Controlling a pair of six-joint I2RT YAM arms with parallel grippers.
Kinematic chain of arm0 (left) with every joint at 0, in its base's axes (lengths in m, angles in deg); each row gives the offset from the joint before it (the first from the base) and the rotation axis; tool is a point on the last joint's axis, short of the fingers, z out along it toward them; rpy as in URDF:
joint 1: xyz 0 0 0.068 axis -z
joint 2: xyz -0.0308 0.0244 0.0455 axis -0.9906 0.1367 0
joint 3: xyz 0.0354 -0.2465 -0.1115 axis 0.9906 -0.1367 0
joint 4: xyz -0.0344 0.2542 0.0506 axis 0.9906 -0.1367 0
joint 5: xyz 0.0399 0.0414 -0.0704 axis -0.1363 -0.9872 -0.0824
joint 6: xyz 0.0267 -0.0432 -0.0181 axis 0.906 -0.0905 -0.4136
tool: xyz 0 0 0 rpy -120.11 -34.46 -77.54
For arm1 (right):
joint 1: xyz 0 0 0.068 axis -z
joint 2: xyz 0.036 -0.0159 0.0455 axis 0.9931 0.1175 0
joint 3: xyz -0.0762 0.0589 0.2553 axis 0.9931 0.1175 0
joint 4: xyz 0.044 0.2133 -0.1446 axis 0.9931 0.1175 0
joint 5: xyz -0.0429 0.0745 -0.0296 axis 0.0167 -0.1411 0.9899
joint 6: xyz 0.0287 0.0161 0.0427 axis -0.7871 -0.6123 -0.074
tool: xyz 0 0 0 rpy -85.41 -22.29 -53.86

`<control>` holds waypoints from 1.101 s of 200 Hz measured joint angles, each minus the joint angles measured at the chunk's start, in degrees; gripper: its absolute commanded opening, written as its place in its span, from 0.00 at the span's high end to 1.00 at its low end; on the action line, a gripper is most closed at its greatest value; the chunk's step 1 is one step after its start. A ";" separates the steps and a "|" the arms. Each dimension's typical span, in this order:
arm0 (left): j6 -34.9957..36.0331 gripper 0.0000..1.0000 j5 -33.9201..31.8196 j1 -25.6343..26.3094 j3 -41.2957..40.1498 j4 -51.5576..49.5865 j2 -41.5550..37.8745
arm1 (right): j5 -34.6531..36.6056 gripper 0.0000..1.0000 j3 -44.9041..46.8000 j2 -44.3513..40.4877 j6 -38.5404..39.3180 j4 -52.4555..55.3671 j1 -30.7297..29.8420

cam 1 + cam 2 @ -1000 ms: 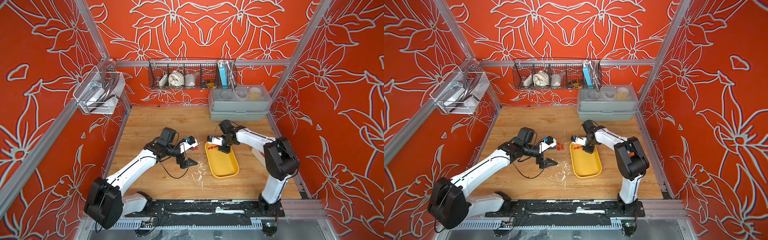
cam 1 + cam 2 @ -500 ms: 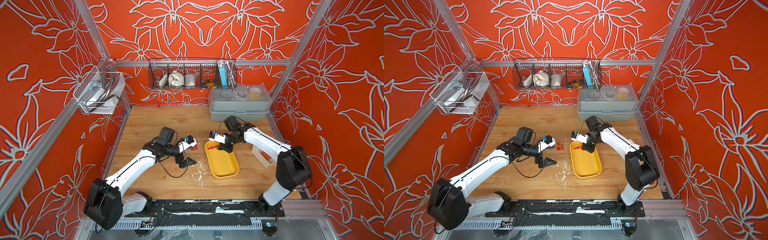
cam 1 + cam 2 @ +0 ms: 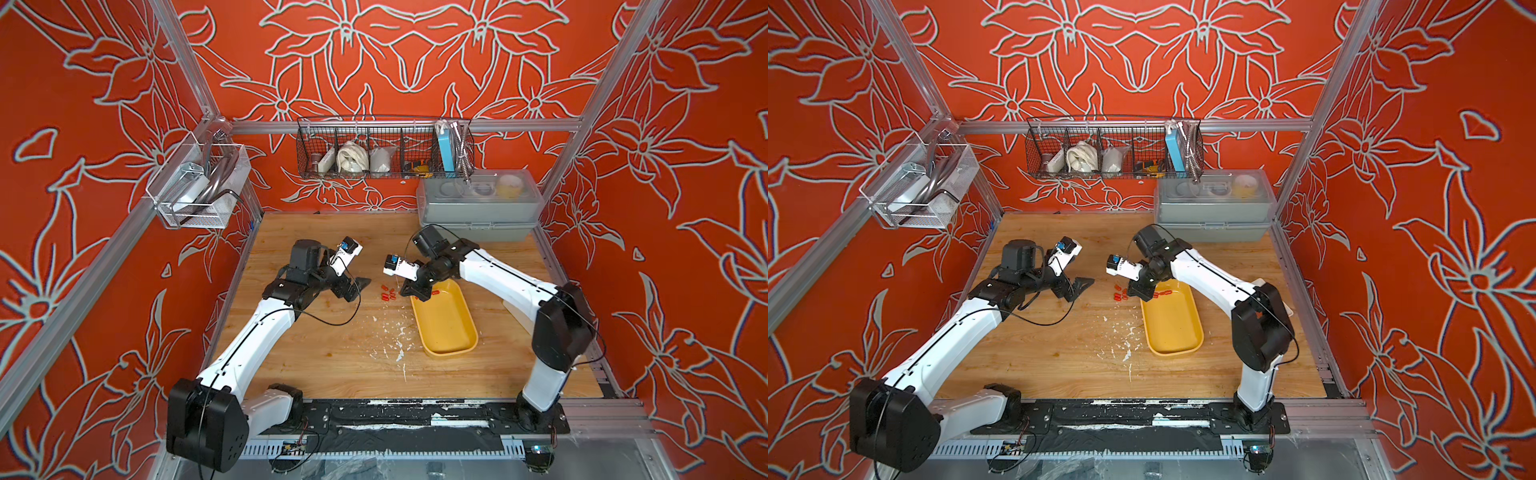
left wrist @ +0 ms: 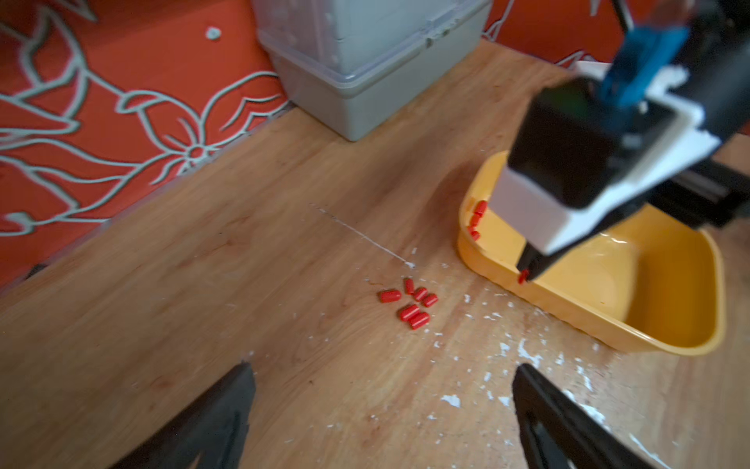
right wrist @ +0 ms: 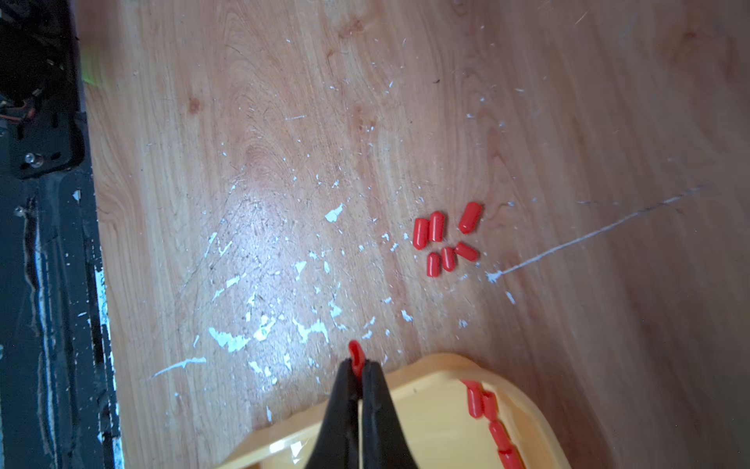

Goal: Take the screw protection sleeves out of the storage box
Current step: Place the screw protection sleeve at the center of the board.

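Observation:
The yellow storage box (image 3: 444, 320) (image 3: 1173, 324) lies right of the table's middle. Several red screw protection sleeves (image 5: 487, 414) (image 4: 477, 219) line its far end wall. Several more sleeves (image 3: 388, 293) (image 3: 1120, 293) (image 4: 410, 302) (image 5: 444, 239) lie in a cluster on the wood just left of the box. My right gripper (image 5: 357, 363) (image 3: 409, 291) is over the box's far left rim, shut on one sleeve (image 5: 355, 353) (image 4: 523, 276) that sticks out past its tips. My left gripper (image 4: 383, 367) (image 3: 357, 286) is open and holds nothing, left of the cluster.
A grey lidded box (image 3: 478, 208) stands at the back right. A wire basket (image 3: 384, 149) hangs on the back wall and a clear holder (image 3: 195, 187) on the left wall. A white dish (image 3: 517, 316) is partly hidden behind my right arm. White flecks dot the wood.
My right gripper moved left from over the box's far end to its left rim. My left gripper drew back toward the far side.

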 measured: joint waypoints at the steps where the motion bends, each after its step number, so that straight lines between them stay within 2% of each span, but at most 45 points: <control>1: -0.07 0.02 -0.24 -0.04 0.00 0.07 -0.02 | 0.20 1.00 -0.13 0.31 -0.07 -0.04 -0.15; 44: -2.84 0.02 -7.28 -1.79 -0.59 3.93 -0.94 | 5.09 1.00 -2.69 8.63 -1.20 -0.57 -3.17; 127: -3.91 0.02 -7.82 -1.79 -0.68 4.66 -0.92 | 11.47 1.00 -9.29 18.73 -1.09 -0.61 -6.12; 173: -3.89 0.02 -6.47 -1.79 -0.68 4.33 -0.92 | 13.90 0.79 -12.79 21.99 -0.59 0.63 -6.75; 220: -3.89 0.02 -3.58 -1.79 -0.68 3.04 -0.92 | 12.20 0.69 -13.03 20.04 -0.44 3.48 -6.08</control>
